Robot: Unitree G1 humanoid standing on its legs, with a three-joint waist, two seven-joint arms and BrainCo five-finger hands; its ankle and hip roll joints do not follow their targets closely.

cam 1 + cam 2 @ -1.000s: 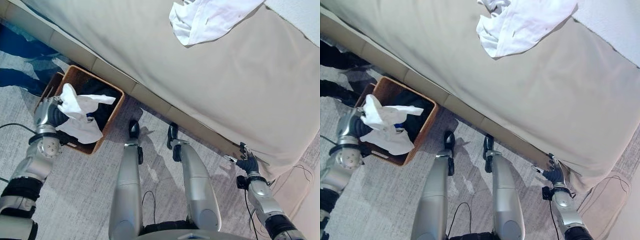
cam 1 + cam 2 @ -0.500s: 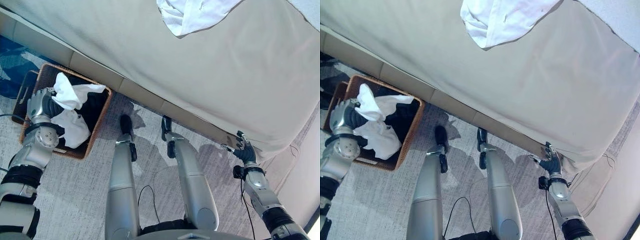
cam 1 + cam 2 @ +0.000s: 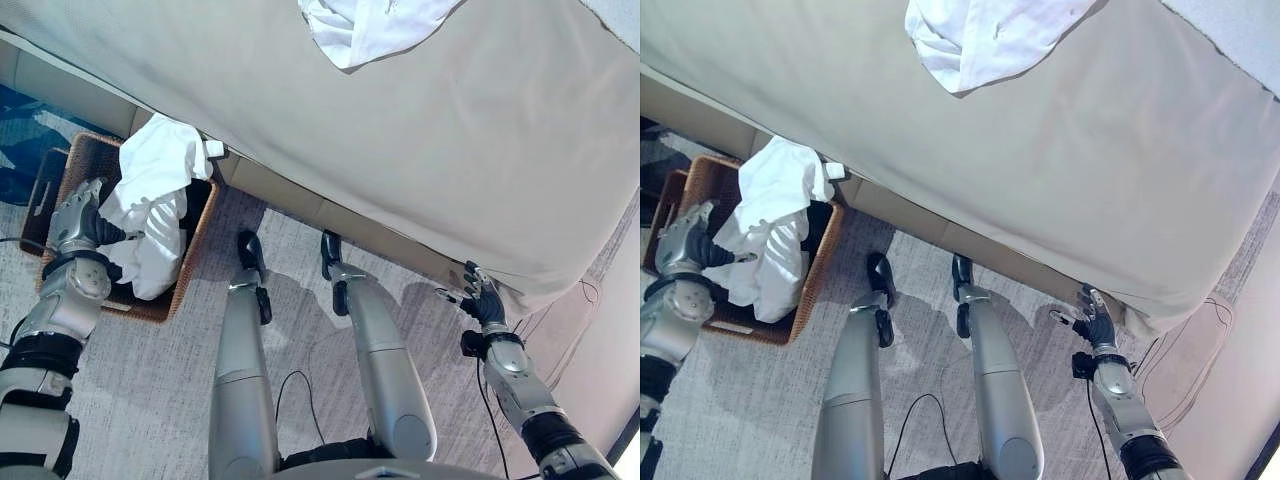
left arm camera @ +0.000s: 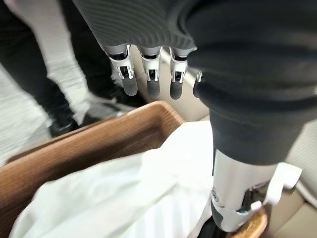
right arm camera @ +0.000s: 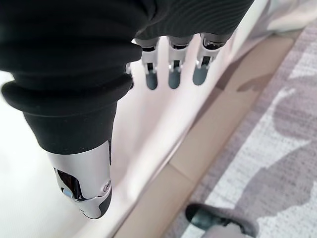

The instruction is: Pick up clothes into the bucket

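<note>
Fingers straight — shirt draped lengthwise

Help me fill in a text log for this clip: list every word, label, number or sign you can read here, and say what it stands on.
None can be read.
White garment draped over the wicker basket: no print visible.
White clothing on the bed: a few small dark marks, too small to tell whether they are print.
Left hand and right hand: no lettering shows.
</note>
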